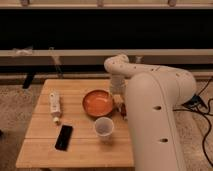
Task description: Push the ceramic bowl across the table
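Note:
The orange-red ceramic bowl [97,102] sits upright on the light-wood plank table [45,137], right of its centre. My gripper [120,104] hangs from the white arm just at the bowl's right rim, close to or touching it. The big white arm links cover the table's right edge.
A small white cup [104,127] stands just in front of the bowl. A black phone [63,137] lies front left. A white bottle-like object [54,105] lies at the left. A dark shelf and rail run behind the table. Cables lie on the floor at right [202,102].

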{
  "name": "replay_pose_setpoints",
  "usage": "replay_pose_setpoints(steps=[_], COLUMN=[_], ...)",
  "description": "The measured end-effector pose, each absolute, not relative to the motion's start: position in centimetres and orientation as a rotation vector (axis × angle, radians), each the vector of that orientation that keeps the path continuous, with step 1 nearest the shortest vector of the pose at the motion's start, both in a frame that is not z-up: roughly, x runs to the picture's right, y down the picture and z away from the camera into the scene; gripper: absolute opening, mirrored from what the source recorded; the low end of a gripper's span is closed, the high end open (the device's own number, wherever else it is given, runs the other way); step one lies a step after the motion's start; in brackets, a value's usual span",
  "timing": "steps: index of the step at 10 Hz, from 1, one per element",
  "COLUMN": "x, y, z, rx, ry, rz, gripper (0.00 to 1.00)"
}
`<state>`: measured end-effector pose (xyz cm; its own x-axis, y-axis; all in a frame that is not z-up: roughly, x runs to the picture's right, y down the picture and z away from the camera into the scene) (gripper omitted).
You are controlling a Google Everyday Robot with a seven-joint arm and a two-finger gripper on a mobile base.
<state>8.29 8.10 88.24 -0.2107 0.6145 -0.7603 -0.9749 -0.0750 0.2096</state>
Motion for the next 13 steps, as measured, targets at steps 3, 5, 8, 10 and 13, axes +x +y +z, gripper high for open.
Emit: replay_pose_setpoints(steps=[3, 5, 8, 10, 13], x=[9.6, 9.6, 9.1, 8.2, 8.7], y=[8.2, 8.2, 8.1, 8.2, 8.7], z=[88.4, 88.7, 88.8, 88.9, 89.0], rx=[-0.555, -0.545, -0.548, -0.554, -0.553], ry=[0.889, 0.911, 0.908, 0.912, 0.945], rz=[1.609, 1.596, 1.566, 1.541, 1.523], gripper=[0.65, 0.65, 0.65, 0.65, 0.65])
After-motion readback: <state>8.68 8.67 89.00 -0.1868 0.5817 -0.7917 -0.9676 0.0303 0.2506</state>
